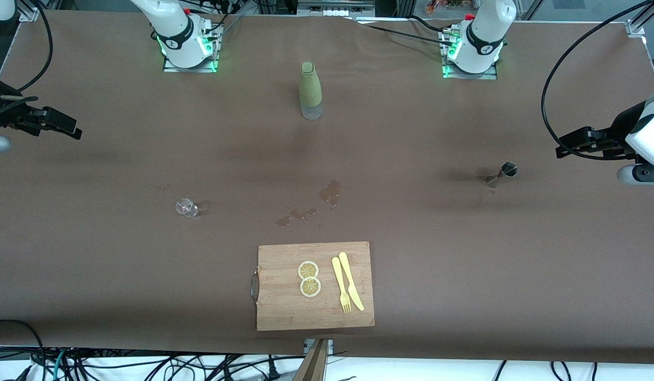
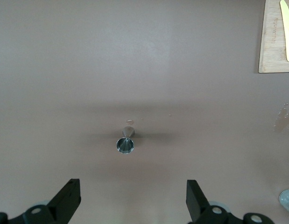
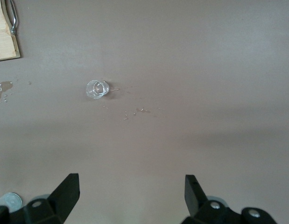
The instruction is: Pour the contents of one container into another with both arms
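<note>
A small steel jigger (image 1: 504, 173) stands toward the left arm's end of the table, and in the left wrist view the jigger (image 2: 125, 142) lies ahead of the spread fingers. A small clear glass (image 1: 187, 207) sits toward the right arm's end; the right wrist view shows this glass (image 3: 97, 88) well clear of the fingers. A tall green bottle (image 1: 310, 90) with a clear base stands upright between the two arm bases. My left gripper (image 1: 566, 145) (image 2: 132, 183) hangs open high over the table, holding nothing. My right gripper (image 1: 72, 129) (image 3: 131, 177) is open and empty too.
A wooden cutting board (image 1: 284, 301) with a metal handle lies near the front edge, carrying two lemon slices (image 1: 309, 278), a yellow fork (image 1: 341, 286) and a yellow knife (image 1: 351, 280). Small wet puddles (image 1: 331, 191) mark the brown table cover between board and bottle.
</note>
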You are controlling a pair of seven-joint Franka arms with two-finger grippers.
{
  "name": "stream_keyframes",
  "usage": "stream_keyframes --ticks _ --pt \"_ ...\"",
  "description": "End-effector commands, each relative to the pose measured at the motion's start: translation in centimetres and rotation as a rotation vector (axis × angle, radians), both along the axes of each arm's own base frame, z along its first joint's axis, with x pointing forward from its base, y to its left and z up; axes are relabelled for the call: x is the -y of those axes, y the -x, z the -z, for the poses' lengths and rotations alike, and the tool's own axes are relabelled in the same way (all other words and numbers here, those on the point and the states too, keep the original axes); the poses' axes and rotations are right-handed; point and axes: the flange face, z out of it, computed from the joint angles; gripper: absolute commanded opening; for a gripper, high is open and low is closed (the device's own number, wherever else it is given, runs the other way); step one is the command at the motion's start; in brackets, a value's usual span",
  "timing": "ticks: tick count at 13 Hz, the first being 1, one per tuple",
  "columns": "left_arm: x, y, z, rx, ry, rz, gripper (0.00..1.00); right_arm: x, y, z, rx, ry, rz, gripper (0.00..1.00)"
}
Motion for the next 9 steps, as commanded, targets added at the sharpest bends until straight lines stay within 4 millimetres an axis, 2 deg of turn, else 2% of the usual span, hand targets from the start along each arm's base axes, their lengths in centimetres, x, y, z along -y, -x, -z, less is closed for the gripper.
stream_keyframes --ticks 1,6,9 --pt "-0.1 0.0 0.0 0.003 0.022 0.004 1.0 0.0 0.2 -0.6 0.0 -0.001 0.006 1.0" --pt "-0.1 -0.1 0.1 0.005 0.023 0.004 1.0 0.0 0.2 -0.6 -0.001 -0.001 0.004 1.0" --pt "-0.2 -0.5 1.4 -0.02 0.017 0.001 1.0 0.0 0.2 -0.6 -0.001 -0.001 0.004 1.0"
